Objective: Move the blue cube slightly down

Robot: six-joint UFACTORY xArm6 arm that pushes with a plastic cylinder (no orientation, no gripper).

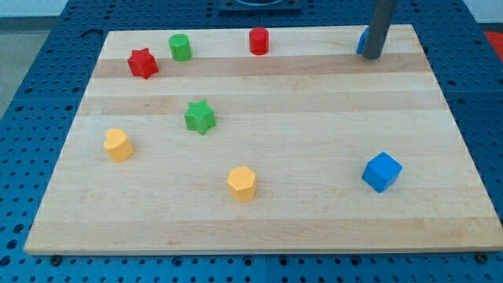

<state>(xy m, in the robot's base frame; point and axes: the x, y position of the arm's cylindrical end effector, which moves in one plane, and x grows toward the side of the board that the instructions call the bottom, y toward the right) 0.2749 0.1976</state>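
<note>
Counting eight blocks on the worktop: two each of red, green, yellow, blue; my tip, no jawed end effector, touched the small blue block, well above the blue cube.

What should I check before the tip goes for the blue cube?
1. Target located: blue cube sits at the view's lower right, fully visible. ok
2. My tip position: at the view's top right, far from the cube. Not yet behind it for a downward push. not ok
3. Path from tip to cube: bare wood between them. ok
4. Blue block beside the rod: mostly hidden, shape and contact unclear. cannot tell
5. Room below the cube: some board left before the bottom edge, no blocks there. ok
6. Nearest neighbour: yellow block sits well to the view's left. ok
</note>
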